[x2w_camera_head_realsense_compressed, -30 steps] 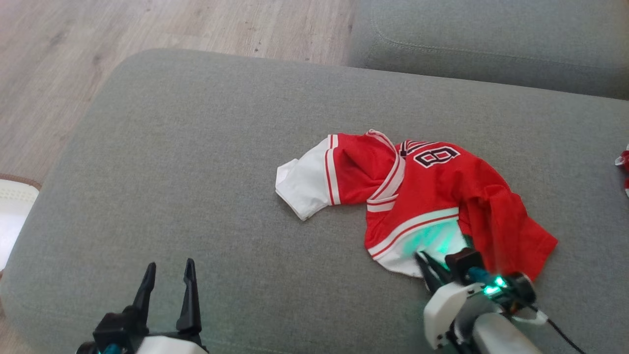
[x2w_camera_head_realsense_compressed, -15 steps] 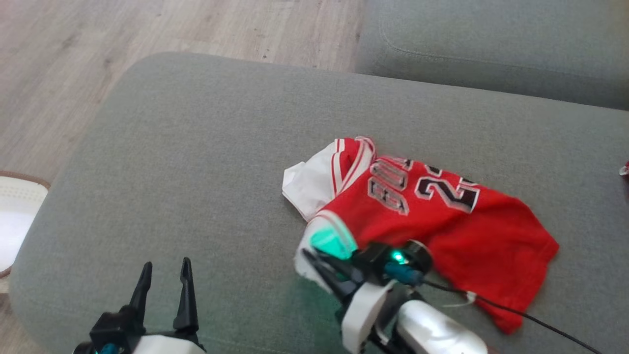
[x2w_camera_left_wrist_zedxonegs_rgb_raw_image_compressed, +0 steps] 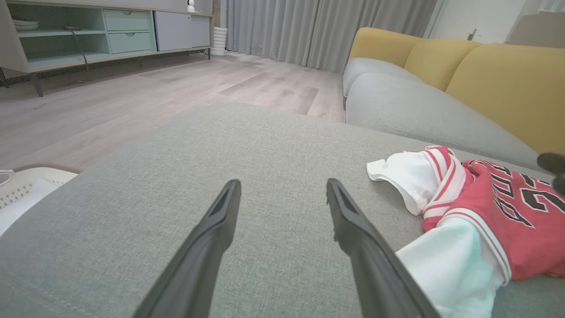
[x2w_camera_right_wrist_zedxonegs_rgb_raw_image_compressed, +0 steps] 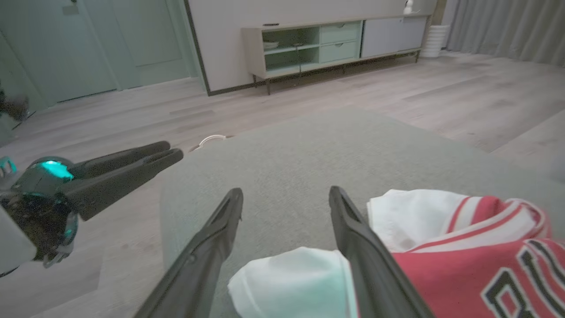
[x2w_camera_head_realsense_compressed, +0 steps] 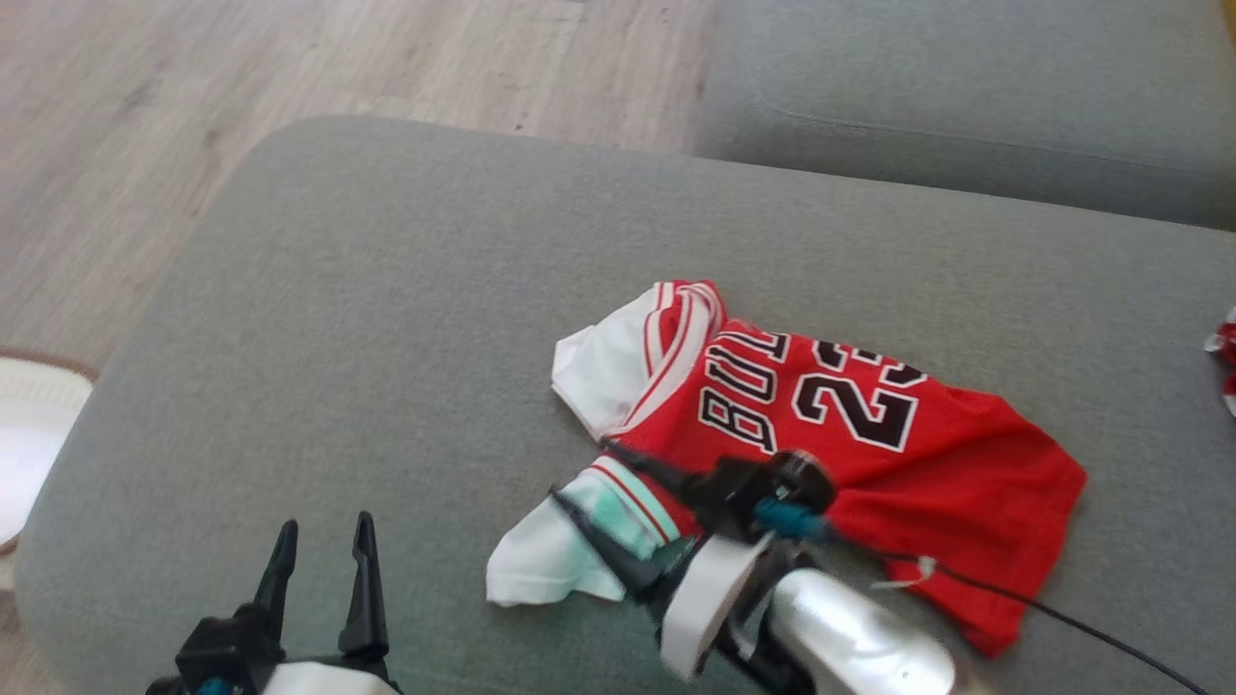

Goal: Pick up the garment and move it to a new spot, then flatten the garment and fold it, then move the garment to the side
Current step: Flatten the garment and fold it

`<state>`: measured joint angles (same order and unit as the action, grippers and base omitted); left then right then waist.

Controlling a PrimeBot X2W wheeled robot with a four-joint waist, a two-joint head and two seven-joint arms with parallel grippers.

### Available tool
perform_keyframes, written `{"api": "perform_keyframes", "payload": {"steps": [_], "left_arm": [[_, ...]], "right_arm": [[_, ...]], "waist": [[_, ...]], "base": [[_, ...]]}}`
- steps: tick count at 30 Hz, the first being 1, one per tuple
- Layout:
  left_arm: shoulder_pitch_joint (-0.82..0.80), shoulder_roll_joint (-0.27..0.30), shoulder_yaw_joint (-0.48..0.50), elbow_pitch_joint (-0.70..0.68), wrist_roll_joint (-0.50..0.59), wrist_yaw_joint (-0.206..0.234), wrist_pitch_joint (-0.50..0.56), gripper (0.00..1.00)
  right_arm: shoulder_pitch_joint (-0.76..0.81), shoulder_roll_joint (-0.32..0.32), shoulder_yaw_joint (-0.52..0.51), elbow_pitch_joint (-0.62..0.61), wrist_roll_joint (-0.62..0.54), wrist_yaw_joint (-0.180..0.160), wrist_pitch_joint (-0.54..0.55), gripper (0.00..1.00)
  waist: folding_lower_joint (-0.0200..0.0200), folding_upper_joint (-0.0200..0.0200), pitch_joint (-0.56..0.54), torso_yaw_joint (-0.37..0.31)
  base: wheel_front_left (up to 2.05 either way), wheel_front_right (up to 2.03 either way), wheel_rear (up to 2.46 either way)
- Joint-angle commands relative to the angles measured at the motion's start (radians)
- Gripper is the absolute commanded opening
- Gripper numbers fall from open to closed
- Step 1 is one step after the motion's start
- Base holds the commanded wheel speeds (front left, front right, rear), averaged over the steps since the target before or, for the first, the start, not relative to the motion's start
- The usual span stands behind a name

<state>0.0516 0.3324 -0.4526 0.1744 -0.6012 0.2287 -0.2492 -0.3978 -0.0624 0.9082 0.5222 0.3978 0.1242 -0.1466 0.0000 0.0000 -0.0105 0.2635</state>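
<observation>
The right tool point(x2w_camera_head_realsense_compressed: 581, 469) from shut to wide astride the white sleeve point(x2w_camera_head_realsense_compressed: 541, 565); lettering point(x2w_camera_head_realsense_compressed: 811, 405) newly face-up on the garment point(x2w_camera_head_realsense_compressed: 946, 473)

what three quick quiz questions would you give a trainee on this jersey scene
1. Which number is printed on the red jersey?
2. True or false: the right pincer stands open at the jersey's white sleeve.
3. The jersey lies on: A) the wooden floor, B) the grey sofa cushion, C) a shelf.

Key: 1) 23. 2) True. 3) B.
</observation>
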Motion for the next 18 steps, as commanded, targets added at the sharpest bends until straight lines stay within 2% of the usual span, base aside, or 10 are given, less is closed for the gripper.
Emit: {"api": "perform_keyframes", "payload": {"steps": [1, 6, 10, 11, 18], "left_arm": [[-0.027, 0.009, 0.038, -0.03, 0.008, 0.001, -0.012, 1.0], [-0.023, 0.01, 0.029, -0.035, 0.013, 0.0, -0.011, 1.0], [-0.022, 0.006, 0.014, -0.038, 0.018, -0.002, -0.007, 1.0], [-0.022, 0.006, 0.014, -0.038, 0.018, -0.002, -0.007, 1.0], [-0.029, -0.007, -0.009, -0.023, 0.019, -0.012, -0.002, 1.0]], "right_arm": [[-0.019, 0.012, -0.032, -0.03, -0.011, 0.007, -0.023, 1.0], [0.022, 0.012, -0.173, -0.011, -0.083, 0.007, -0.051, 1.0], [0.079, 0.012, -0.326, -0.009, -0.151, 0.007, -0.071, 1.0], [0.079, 0.012, -0.326, -0.009, -0.151, 0.007, -0.071, 1.0], [0.215, 0.012, -0.584, -0.067, -0.274, 0.007, -0.089, 1.0]], "waist": [[0.0, 0.0, -0.009, -0.017], [0.0, 0.0, -0.026, -0.058], [0.0, 0.0, -0.04, -0.089], [0.0, 0.0, -0.04, -0.089], [0.0, 0.0, -0.057, -0.136]], "base": [[0.0, 0.0, 0.0], [0.0, 0.0, 0.0], [0.0, 0.0, 0.0], [0.0, 0.0, 0.0], [0.0, 0.0, 0.0]]}}
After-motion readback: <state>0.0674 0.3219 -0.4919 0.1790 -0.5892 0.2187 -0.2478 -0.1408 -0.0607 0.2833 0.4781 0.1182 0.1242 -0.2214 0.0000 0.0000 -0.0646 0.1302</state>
